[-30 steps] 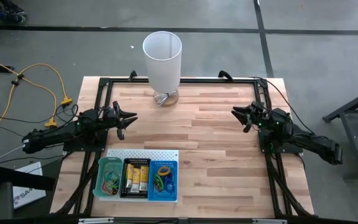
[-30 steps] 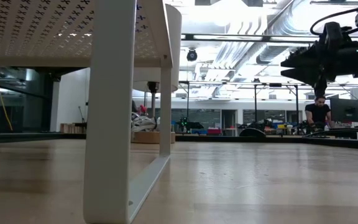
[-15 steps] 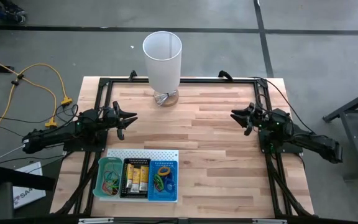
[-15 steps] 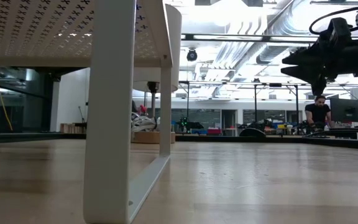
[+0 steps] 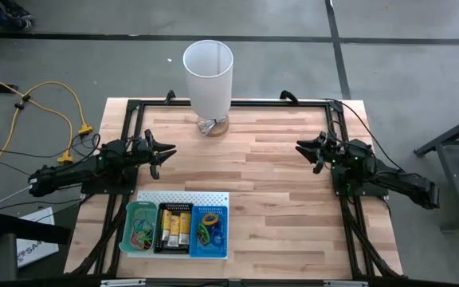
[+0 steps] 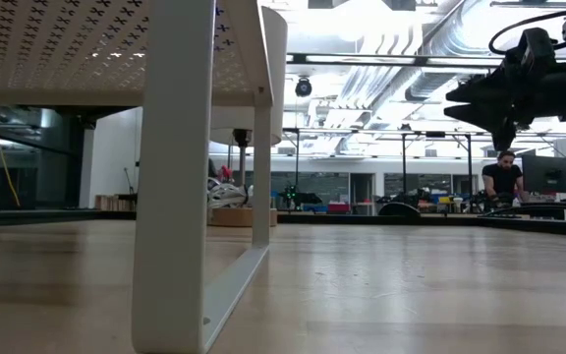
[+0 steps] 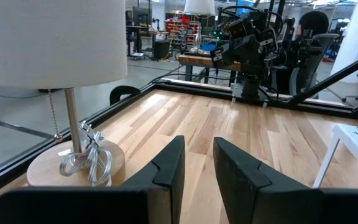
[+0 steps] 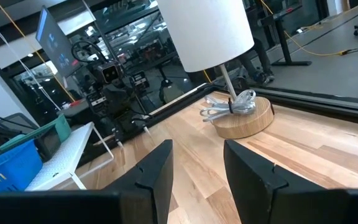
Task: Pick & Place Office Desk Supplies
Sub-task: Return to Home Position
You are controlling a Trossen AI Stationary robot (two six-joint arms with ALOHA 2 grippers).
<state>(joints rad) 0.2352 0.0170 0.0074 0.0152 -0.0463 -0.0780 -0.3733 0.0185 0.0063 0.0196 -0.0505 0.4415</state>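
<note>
**Supplies are binned; the arms are already home**

To the left of the lamp [image 5: 209,76], a little toward the front of the table [image 5: 277,207], the left gripper [image 5: 164,154] hangs over bare wood. Its fingers are apart and hold nothing.

Across the table from the lamp stands the white shelf [image 5: 183,195], carrying three bins side by side. The green bin [image 5: 130,217] holds coloured loops [image 5: 141,234]. The black bin [image 5: 174,208] holds yellow-orange packets [image 5: 175,229]. The blue bin [image 5: 221,227] holds small supplies [image 5: 207,231] that I cannot name.

To the right of the lamp, about as far forward as its partner, the right gripper [image 5: 305,153] is also spread and empty, and it points toward the middle.

I see no loose item on the wood, so I judge that the sorting is finished and the arms are already at rest. Each arm should stay still at its own side. It should keep away from the lamp and not pass over the shelf, so that nothing is knocked.
</note>
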